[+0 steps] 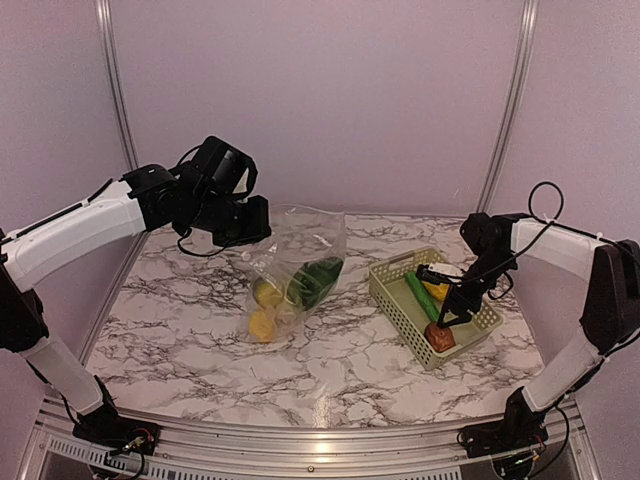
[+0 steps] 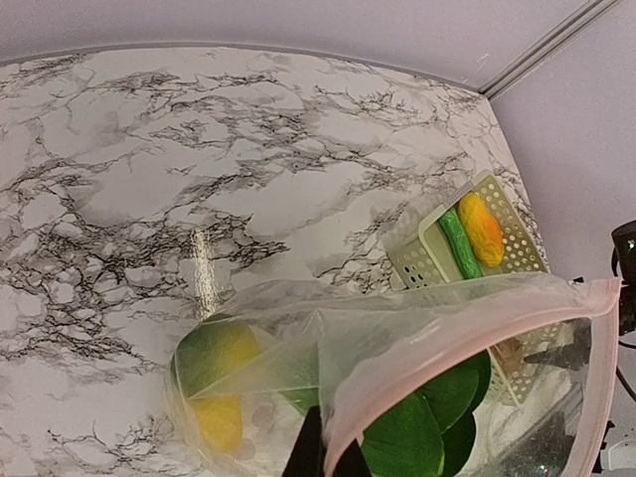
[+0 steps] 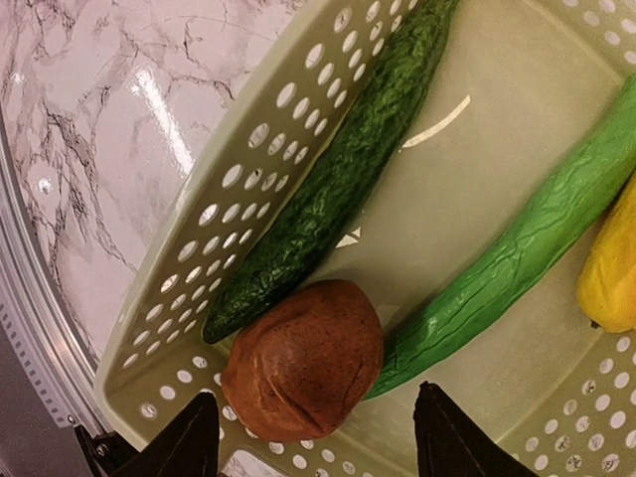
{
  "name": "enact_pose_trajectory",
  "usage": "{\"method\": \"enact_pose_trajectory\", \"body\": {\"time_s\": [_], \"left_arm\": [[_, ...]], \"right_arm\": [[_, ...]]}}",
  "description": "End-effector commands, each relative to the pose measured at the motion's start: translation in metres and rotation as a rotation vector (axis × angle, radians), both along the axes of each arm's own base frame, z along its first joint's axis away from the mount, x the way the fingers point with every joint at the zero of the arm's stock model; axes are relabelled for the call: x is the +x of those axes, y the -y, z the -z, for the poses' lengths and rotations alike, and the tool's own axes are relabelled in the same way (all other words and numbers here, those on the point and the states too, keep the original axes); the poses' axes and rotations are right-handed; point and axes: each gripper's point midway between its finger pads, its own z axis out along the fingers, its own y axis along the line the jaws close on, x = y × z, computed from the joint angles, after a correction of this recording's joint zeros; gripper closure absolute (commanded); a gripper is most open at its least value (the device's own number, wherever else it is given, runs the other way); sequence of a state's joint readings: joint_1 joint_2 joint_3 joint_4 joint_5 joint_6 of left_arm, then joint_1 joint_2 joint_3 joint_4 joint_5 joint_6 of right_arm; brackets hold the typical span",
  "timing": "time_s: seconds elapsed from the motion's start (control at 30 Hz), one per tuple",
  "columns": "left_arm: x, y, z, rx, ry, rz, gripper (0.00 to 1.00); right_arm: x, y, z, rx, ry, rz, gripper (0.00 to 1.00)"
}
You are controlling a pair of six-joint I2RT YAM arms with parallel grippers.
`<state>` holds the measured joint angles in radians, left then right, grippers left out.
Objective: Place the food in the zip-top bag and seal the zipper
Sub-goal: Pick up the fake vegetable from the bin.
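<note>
- We see the left gripper [image 1: 248, 228] raised over the far-left part of the tabletop [image 1: 180, 330], its fingers [image 2: 310, 452] pinched together on the top edge of the bag [image 1: 300, 262].
- The bag hangs from that grip and slopes down onto the middle of the tabletop, nearer the far edge, with its mouth open (the pinkish zip strip [image 2: 497, 298] bows wide in the left wrist view).
- Inside the bag lie two yellow fruits [image 1: 267, 292] at its lower, near end, and a leafy vegetable [image 1: 320, 278] just to their right.
- A pale green basket [image 1: 392, 290] sits near the right edge, apart from the bag.
- In the basket lie a dark cucumber [image 3: 338, 179], a brighter green vegetable [image 3: 517, 258], an orange-yellow piece [image 3: 611, 278] and a brown lump [image 3: 303, 370] in the near corner.
- The right gripper [image 3: 313, 397] hovers low over that corner, fingers [image 3: 194, 442] spread apart on either side of the brown lump; we cannot tell whether they touch it.
</note>
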<state>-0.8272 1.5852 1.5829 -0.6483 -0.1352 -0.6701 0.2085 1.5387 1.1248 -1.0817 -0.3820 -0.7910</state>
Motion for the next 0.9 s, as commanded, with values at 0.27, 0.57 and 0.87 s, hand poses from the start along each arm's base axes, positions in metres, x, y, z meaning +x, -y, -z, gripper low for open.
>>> {"method": "enact_pose_trajectory", "body": {"time_s": [0.27,0.57,0.87], "left_arm": [[-0.008,0.002,0.001,0.031,0.007,0.045,1.00],[-0.012,0.012,-0.002,0.010,-0.011,0.083,1.00],[-0.014,0.020,0.004,0.016,-0.033,0.102,1.00]], "right_arm": [[-0.010,0.008,0.027,-0.041,-0.103,0.103,0.35],[-0.011,0.007,0.041,-0.054,-0.167,0.142,0.34],[-0.004,0.007,0.044,-0.063,-0.183,0.158,0.46]]}}
